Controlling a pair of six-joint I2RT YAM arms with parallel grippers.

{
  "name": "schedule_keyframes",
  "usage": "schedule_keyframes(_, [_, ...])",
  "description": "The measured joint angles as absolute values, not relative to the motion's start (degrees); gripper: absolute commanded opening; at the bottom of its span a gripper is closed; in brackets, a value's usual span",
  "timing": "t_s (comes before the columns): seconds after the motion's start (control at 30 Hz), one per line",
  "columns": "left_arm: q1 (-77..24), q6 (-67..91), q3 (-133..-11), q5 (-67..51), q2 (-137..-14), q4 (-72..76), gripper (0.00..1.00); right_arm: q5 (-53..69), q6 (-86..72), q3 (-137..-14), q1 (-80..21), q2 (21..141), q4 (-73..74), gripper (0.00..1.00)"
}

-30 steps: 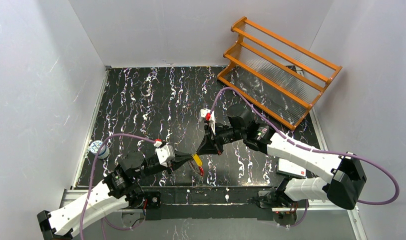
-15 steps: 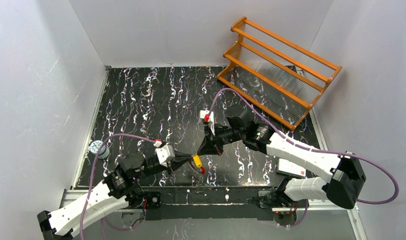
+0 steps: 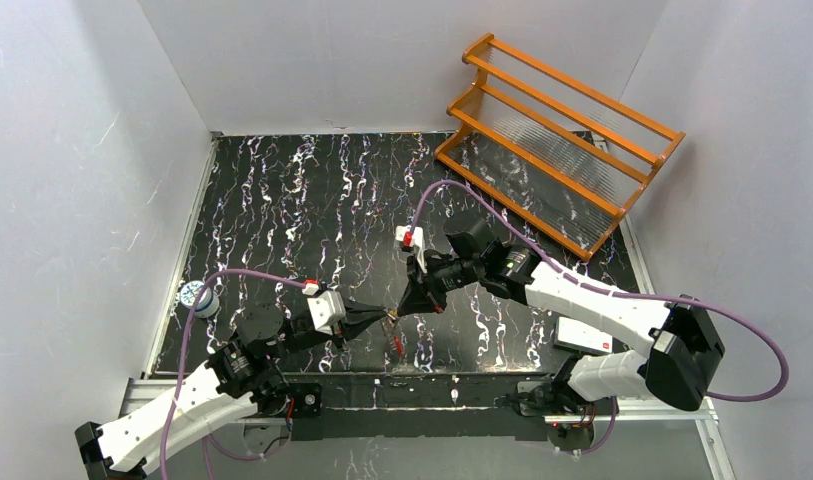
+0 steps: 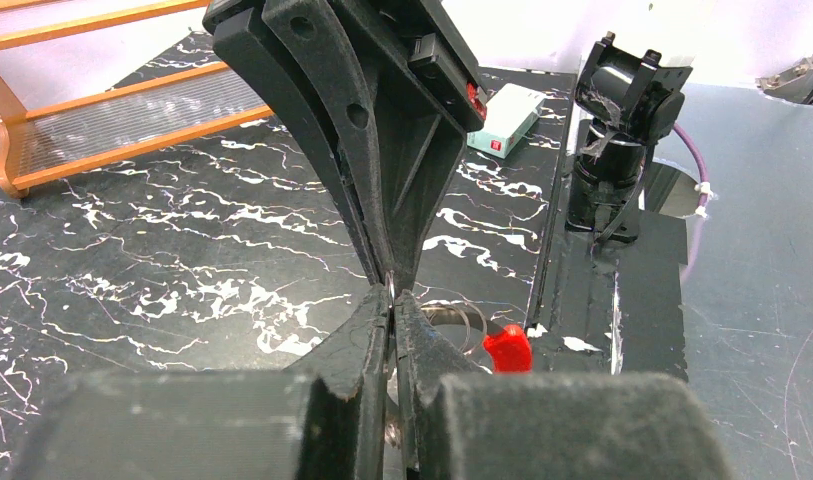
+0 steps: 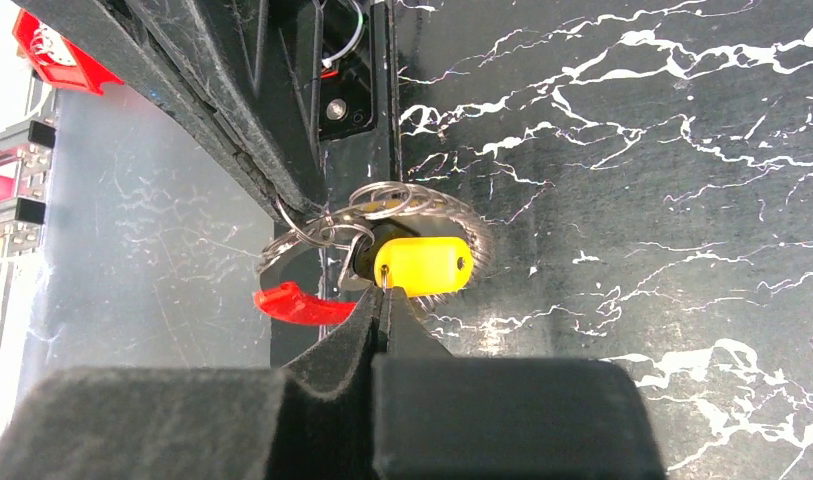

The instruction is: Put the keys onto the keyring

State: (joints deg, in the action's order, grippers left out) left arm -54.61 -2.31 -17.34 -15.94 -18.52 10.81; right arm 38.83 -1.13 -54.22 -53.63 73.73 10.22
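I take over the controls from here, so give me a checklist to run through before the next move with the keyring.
1. Left gripper shut on the keyring: ok.
2. Right gripper shut just under the yellow tag: ok.
3. What the right gripper pinches: the metal ring at the yellow tag.
4. Keys threaded on the keyring: cannot tell; the loops hide them.
5. Room between the two grippers: not ok; their tips nearly touch.
6. Red tab free of the left gripper: ok.
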Motion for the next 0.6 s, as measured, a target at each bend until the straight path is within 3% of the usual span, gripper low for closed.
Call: schedule_keyframes(0.6, [-54.61, -1.78, -17.26, -15.62, -17.41, 10.92, 0.00, 37.19, 1.91, -54.22, -53.63, 68.27, 10.15, 0.01])
